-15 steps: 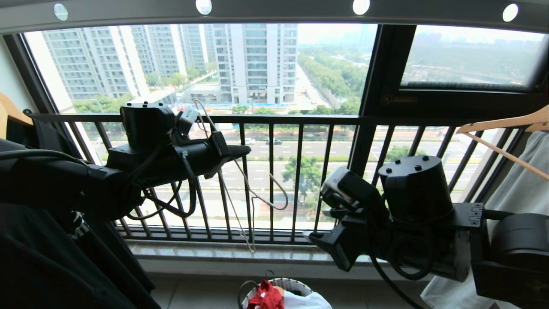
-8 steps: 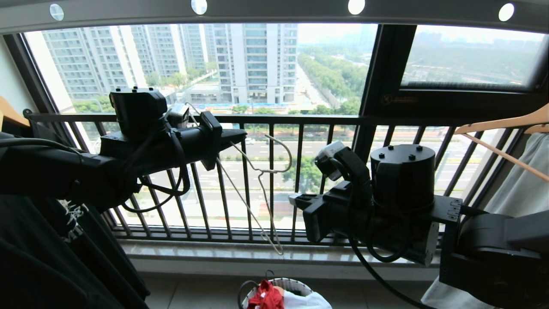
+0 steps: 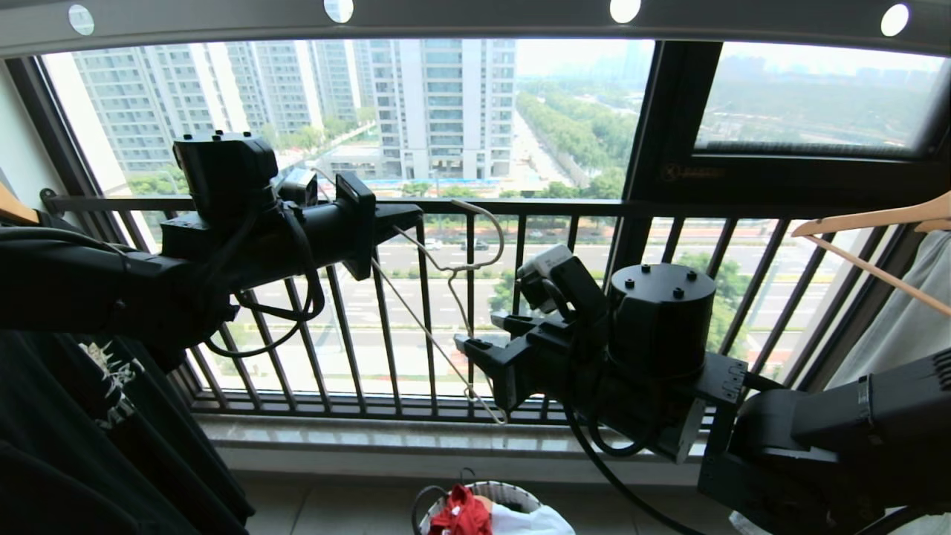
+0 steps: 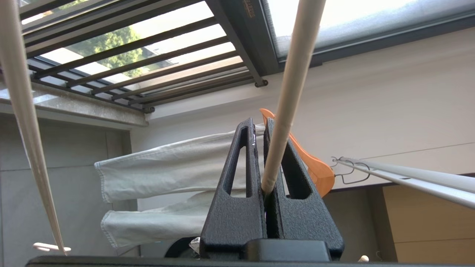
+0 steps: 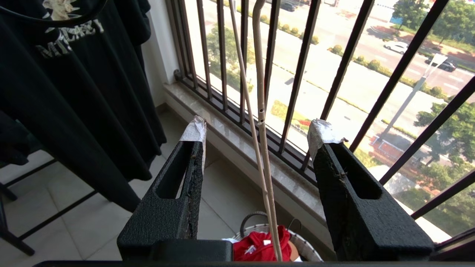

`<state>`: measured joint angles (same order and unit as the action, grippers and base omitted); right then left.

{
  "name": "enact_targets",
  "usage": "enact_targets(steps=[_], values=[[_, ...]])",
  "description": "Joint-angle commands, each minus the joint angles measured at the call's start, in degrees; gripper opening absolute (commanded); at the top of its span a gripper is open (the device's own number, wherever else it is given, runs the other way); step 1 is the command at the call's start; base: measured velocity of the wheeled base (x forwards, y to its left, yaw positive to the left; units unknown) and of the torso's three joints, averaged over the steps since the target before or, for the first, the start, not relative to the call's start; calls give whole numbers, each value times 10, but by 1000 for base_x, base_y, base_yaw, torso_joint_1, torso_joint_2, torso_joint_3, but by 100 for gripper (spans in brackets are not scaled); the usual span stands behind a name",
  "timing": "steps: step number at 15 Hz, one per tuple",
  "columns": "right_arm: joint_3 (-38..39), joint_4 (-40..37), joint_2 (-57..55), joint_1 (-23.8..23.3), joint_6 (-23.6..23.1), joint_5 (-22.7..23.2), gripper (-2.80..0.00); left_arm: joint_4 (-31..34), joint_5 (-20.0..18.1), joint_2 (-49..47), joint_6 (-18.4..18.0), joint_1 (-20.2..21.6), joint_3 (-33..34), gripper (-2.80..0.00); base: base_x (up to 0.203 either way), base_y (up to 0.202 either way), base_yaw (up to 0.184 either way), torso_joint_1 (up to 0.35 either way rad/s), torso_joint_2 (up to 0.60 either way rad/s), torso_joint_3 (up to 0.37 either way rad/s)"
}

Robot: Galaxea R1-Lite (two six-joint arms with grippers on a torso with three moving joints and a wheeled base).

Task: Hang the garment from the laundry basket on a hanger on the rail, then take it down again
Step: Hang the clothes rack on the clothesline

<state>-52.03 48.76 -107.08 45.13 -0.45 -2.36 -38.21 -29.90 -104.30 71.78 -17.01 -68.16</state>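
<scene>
The hanger (image 3: 446, 297) is a thin white wire one, held up in the air in front of the window bars, tilted, with its hook (image 3: 487, 238) curving at the top and one long arm running down toward 5 o'clock. One wire of it is pinched between dark fingers (image 4: 285, 185). The garment (image 3: 461, 513) is red and crumpled; it lies inside the laundry basket (image 3: 513, 492) on the floor, at 6 o'clock below the hanger. The basket is round, with a white woven rim and a dark loop handle. The rail (image 3: 475, 15) is a grey bar with round holes, high at 12 o'clock.
</scene>
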Motion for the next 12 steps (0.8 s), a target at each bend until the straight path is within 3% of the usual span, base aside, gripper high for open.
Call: enact_targets(steps=[1, 8, 9, 12], values=[[-9, 8, -19, 2, -2, 1, 0, -2, -2, 5, 4, 2, 0, -280, 0, 0, 0, 0, 0, 0], [-102, 8, -92, 3, -18, 13, 0, -2, -2, 23, 8, 4, 0, -280, 0, 0, 0, 0, 0, 0], [-116, 3, -95, 3, -18, 12, -280, -2, -2, 25, 8, 4, 0, -280, 0, 0, 0, 0, 0, 0], [-125, -1, -88, 4, -18, 11, -280, -1, -8, 23, 5, 5, 0, -280, 0, 0, 0, 0, 0, 0]])
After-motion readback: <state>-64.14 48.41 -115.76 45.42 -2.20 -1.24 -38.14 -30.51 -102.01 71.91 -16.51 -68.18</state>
